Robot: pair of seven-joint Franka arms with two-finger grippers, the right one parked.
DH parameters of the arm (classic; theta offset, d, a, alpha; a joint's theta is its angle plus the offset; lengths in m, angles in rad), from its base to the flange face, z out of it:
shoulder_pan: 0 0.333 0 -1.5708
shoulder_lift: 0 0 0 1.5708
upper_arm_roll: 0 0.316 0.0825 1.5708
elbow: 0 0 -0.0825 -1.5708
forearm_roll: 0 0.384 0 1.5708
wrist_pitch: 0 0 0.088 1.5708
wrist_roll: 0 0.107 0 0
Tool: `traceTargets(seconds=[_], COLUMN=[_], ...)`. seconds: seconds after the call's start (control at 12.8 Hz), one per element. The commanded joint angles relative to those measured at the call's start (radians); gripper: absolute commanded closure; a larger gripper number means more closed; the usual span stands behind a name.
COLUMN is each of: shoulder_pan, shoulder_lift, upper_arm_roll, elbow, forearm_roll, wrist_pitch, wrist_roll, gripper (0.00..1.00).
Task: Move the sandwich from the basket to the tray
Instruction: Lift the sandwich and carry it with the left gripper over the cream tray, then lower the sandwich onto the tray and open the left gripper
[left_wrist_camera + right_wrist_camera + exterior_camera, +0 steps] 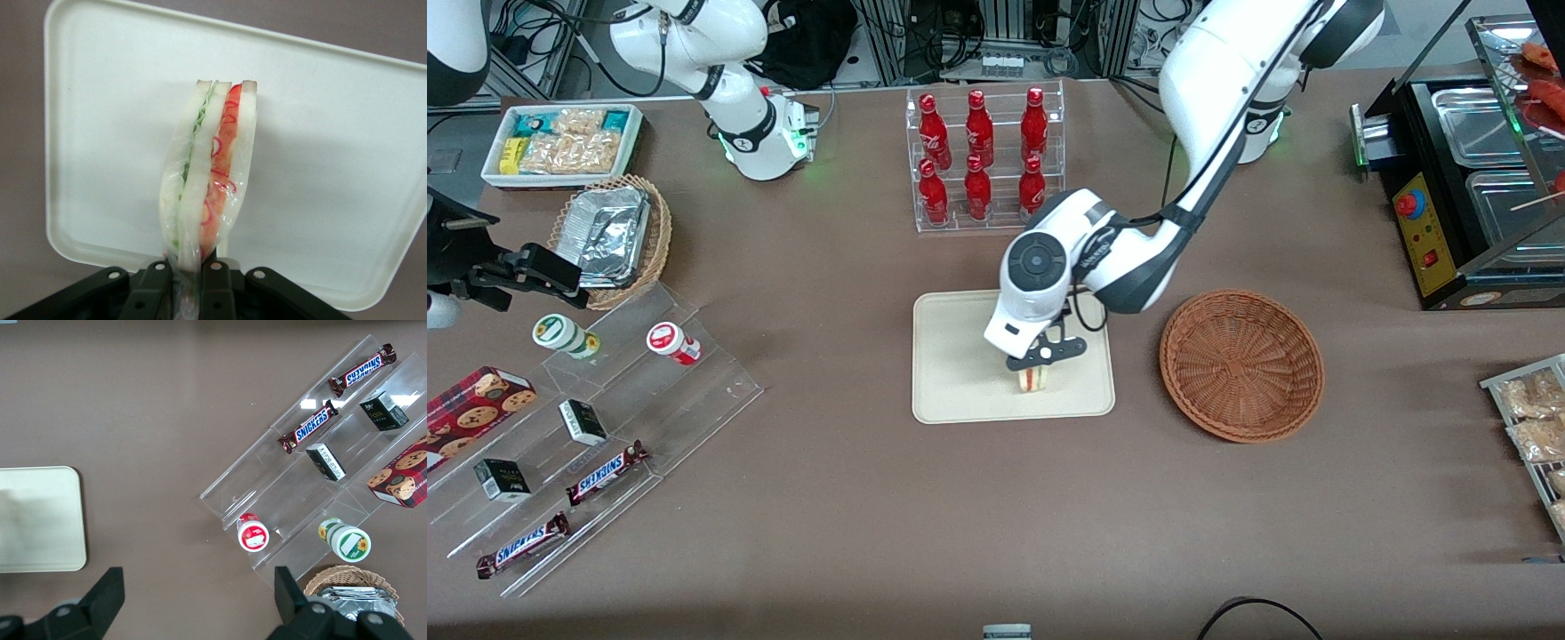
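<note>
Gripper (pixel 1042 362) clamped on wrapped sandwich (pixel 208 170) by one corner — held edge-down over tray (pixel 960 373) (basket (pixel 1240 364) empty), probably for upright set-down.

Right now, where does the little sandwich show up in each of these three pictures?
Front view: the sandwich stands on edge over the tray, under the tool, beside the empty basket.
Left wrist view: the sandwich is pinched at its end by the tool, with the tray below it.
Right wrist view: not in it; only the tray's end shows.
Shared landmark: the tray.
</note>
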Motion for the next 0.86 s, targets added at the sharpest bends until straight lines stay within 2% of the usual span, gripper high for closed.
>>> traceTargets(seconds=[0.0, 0.63, 0.78], shoulder_pan=[-0.051, -0.076, -0.076], shoulder_lift=[0.044, 0.083, 0.095], upper_arm_roll=[0.013, 0.014, 0.014], elbow=[0.059, 0.076, 0.085], forearm_roll=[0.035, 0.042, 0.068], wrist_pitch=[-0.008, -0.005, -0.003], wrist_roll=[-0.073, -0.094, -0.100], gripper=[0.97, 0.96, 0.95])
